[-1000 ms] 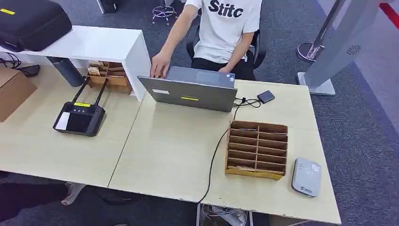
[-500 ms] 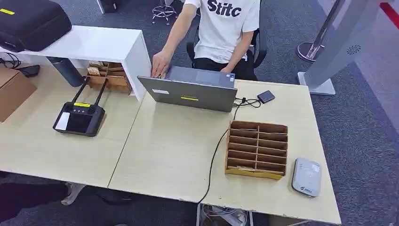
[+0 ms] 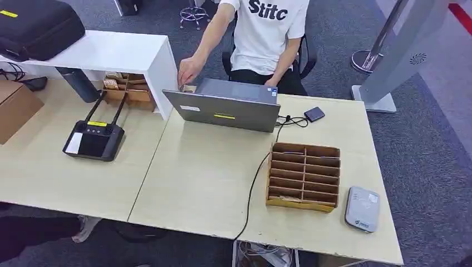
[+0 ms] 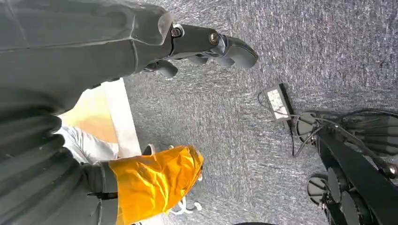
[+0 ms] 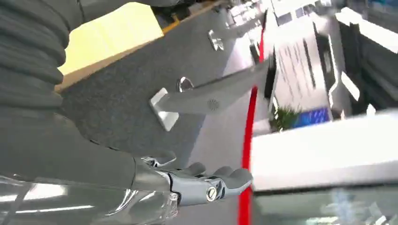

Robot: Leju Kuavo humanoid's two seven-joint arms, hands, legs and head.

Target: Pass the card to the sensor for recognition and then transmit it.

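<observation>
A wooden rack (image 3: 304, 177) with several flat slots stands on the right part of the light table (image 3: 200, 178). Any card in it is too small to make out. To its right, near the front edge, lies the grey card sensor (image 3: 362, 208). My left hand (image 4: 206, 44) hangs beside the table over grey carpet, fingers stretched out and holding nothing. My right hand (image 5: 206, 183) is also beside the table with straight fingers and nothing in it. Its view is blurred.
A person in a white shirt (image 3: 267, 33) sits behind an open laptop (image 3: 225, 105), one hand (image 3: 189, 69) raised near it. A black cable (image 3: 253, 183) runs across the table. A black controller (image 3: 93, 139), a cardboard box (image 3: 14, 105) and a white shelf (image 3: 111, 50) are to the left.
The person's hand has lifted a little from the laptop's edge. The rack, the sensor and the other things on the table have not moved.
</observation>
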